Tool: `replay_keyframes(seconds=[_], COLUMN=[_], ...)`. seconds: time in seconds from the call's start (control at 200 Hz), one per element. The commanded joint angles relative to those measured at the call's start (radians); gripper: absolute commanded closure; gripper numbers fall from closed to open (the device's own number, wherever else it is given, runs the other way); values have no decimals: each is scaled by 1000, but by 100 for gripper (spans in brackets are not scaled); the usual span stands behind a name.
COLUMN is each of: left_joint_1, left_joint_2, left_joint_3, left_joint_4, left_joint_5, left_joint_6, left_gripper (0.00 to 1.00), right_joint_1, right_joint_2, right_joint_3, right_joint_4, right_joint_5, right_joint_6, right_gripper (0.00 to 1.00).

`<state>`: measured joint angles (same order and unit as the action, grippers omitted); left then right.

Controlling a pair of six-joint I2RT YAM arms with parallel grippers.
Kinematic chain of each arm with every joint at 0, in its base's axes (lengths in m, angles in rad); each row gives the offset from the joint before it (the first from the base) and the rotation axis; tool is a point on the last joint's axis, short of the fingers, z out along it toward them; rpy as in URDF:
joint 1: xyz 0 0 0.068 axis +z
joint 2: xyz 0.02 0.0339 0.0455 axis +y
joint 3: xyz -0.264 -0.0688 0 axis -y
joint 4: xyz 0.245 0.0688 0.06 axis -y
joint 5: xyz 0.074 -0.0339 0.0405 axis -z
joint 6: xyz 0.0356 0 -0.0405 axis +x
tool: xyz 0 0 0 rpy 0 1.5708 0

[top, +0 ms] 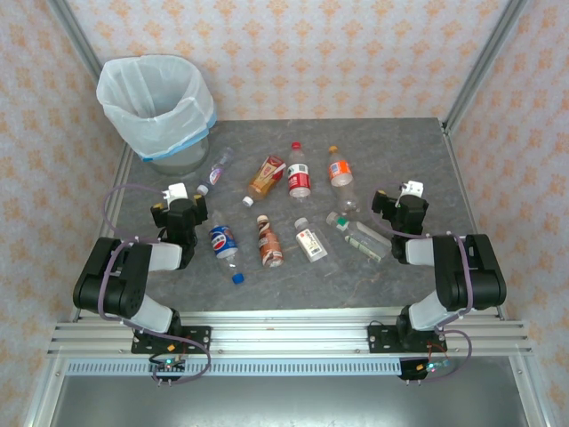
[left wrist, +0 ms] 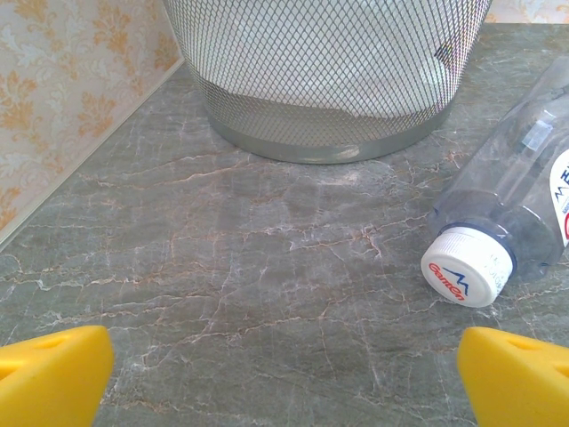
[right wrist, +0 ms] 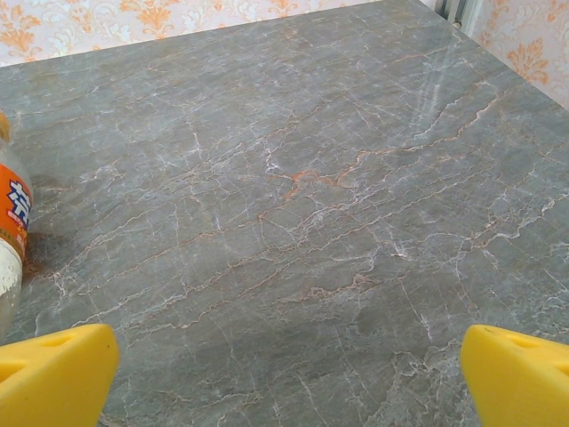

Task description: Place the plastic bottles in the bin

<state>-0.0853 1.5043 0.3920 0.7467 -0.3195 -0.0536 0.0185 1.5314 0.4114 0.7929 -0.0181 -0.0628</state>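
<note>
Several plastic bottles lie across the middle of the table: a clear one with a white cap (top: 218, 167), an orange-brown one (top: 267, 175), a red-labelled one (top: 299, 171), an orange-labelled one (top: 340, 169), a blue-labelled one (top: 223, 242), a brown one (top: 269, 242) and clear ones (top: 311, 242). The bin (top: 156, 107) with its white liner stands at the far left corner. My left gripper (top: 180, 206) (left wrist: 284, 374) is open over bare table, facing the bin's mesh wall (left wrist: 329, 80), with the clear bottle (left wrist: 516, 205) to its right. My right gripper (top: 400, 205) (right wrist: 289, 378) is open, and the orange-labelled bottle (right wrist: 11, 231) sits at its left.
The grey marble table (top: 418, 160) is bare on its far right part. Patterned walls and metal frame posts (top: 480, 62) close in the back and sides. A blue cap (top: 238, 277) and a white cap (top: 249, 201) are on their bottles.
</note>
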Motion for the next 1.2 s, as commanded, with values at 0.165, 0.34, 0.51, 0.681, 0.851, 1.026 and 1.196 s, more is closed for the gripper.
replay_keyframes(seconds=[0.165, 0.34, 0.51, 0.681, 0.851, 1.026, 1.196], left_joint_1=[0, -5, -36, -58, -120, -146, -236], left_joint_2=[-140, -282, -392, -447, -489, -429, -330], left_joint_3=[94, 114, 204, 287, 288, 304, 367], left_joint_4=[-220, -392, -694, -944, -1076, -1219, -1334], left_joint_5=[-8, -39, -86, 158, 255, 368, 367], left_joint_6=[21, -38, -220, -433, -638, -700, -708], left_gripper=[0, 0, 0, 0, 0, 0, 0], right_joint_1=[-6, -5, -6, -5, -5, 3, 26], right_joint_2=[-151, -276, -342, -376, -363, -352, -302], right_joint_3=[41, 64, 86, 145, 158, 167, 187], right_joint_4=[-173, -296, -374, -525, -566, -541, -514], right_joint_5=[-37, -67, -112, -145, -243, -295, -298], right_joint_6=[-5, 33, 183, 341, 430, 457, 465], right_gripper=[1, 1, 1, 1, 1, 1, 1])
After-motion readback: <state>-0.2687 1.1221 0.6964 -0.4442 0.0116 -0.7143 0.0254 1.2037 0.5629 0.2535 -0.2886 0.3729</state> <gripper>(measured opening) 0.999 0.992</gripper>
